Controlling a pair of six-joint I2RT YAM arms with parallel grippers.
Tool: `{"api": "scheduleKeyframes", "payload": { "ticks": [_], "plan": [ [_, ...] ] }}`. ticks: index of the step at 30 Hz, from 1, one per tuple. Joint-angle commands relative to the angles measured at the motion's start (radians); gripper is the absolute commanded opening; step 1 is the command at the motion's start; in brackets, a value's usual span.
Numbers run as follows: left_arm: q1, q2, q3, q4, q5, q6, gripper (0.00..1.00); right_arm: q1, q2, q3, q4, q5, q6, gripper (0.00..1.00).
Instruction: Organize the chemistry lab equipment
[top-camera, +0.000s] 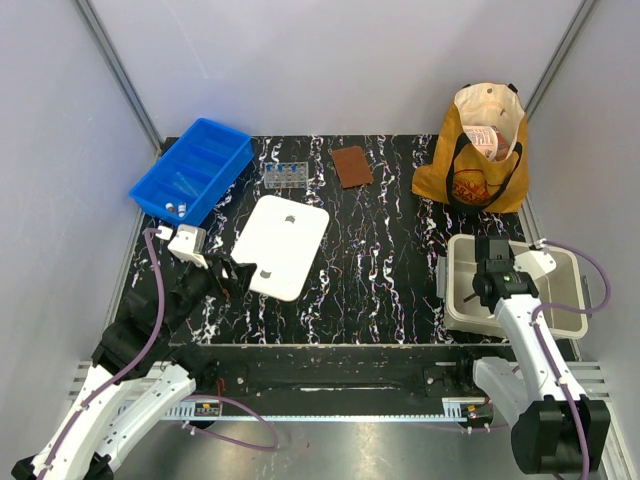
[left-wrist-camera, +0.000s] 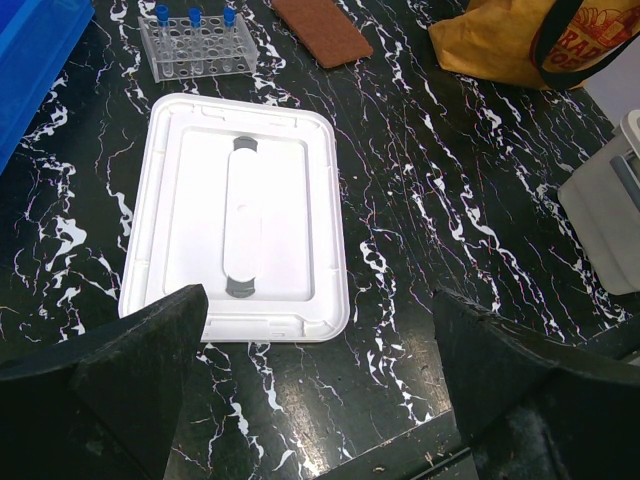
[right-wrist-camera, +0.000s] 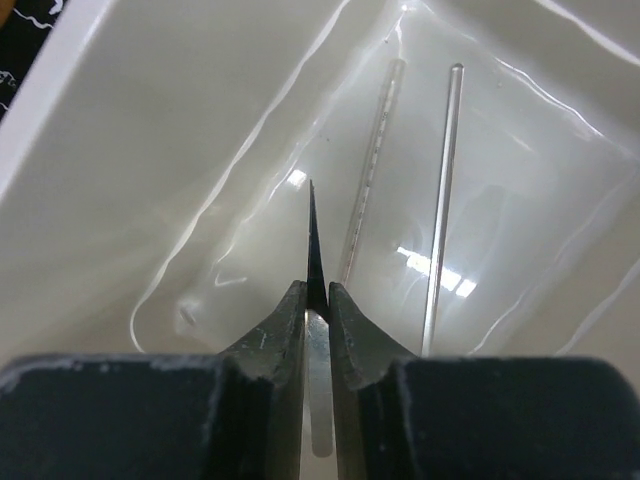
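My right gripper (right-wrist-camera: 317, 291) is shut on a thin metal tool (right-wrist-camera: 313, 235) with a dark pointed tip, held inside the white bin (right-wrist-camera: 130, 140). Two thin clear rods (right-wrist-camera: 441, 200) lie on the bin's floor just right of the tool. In the top view the right gripper (top-camera: 487, 285) hangs over the bin (top-camera: 563, 262). My left gripper (left-wrist-camera: 318, 305) is open and empty, high over the table at the near edge of a white lid (left-wrist-camera: 240, 210). A clear tube rack (left-wrist-camera: 195, 45) with blue-capped tubes stands beyond the lid. Two white-capped vials (top-camera: 176, 207) sit in the blue tray (top-camera: 205, 160).
The white lid (top-camera: 282, 245) lies flat at centre left, beside the left gripper (top-camera: 225, 275). A brown pad (top-camera: 351, 166) lies at the back centre next to the rack (top-camera: 284, 176). A tan tote bag (top-camera: 478, 150) stands at the back right.
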Motion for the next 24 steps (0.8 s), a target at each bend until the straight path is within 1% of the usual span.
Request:
{"api": "scheduleKeyframes", "payload": {
  "ticks": [1,4,9,15,19,21,24],
  "plan": [
    [-0.002,-0.008,0.001,0.06,0.008,-0.006,0.99,-0.006,0.001,-0.01,0.071,0.002,0.028,0.21],
    [-0.002,-0.007,0.002,0.062,0.013,-0.004,0.99,-0.005,0.004,0.0,0.069,0.013,0.008,0.29],
    [-0.004,-0.002,0.002,0.06,0.014,-0.003,0.99,-0.006,-0.013,0.037,0.046,0.018,-0.042,0.32],
    [-0.004,0.018,0.002,0.056,0.01,-0.003,0.99,-0.005,-0.078,0.187,0.028,-0.077,-0.237,0.36],
    [-0.002,0.059,0.005,0.045,0.011,-0.001,0.99,-0.007,-0.059,0.331,-0.04,-0.111,-0.309,0.37],
    [-0.004,0.09,0.008,0.04,0.01,-0.001,0.99,-0.007,-0.036,0.391,-0.048,-0.166,-0.363,0.38],
    [-0.002,0.18,0.027,0.02,0.023,-0.003,0.97,-0.006,0.034,0.488,-0.037,-0.319,-0.444,0.39]
  ]
}}
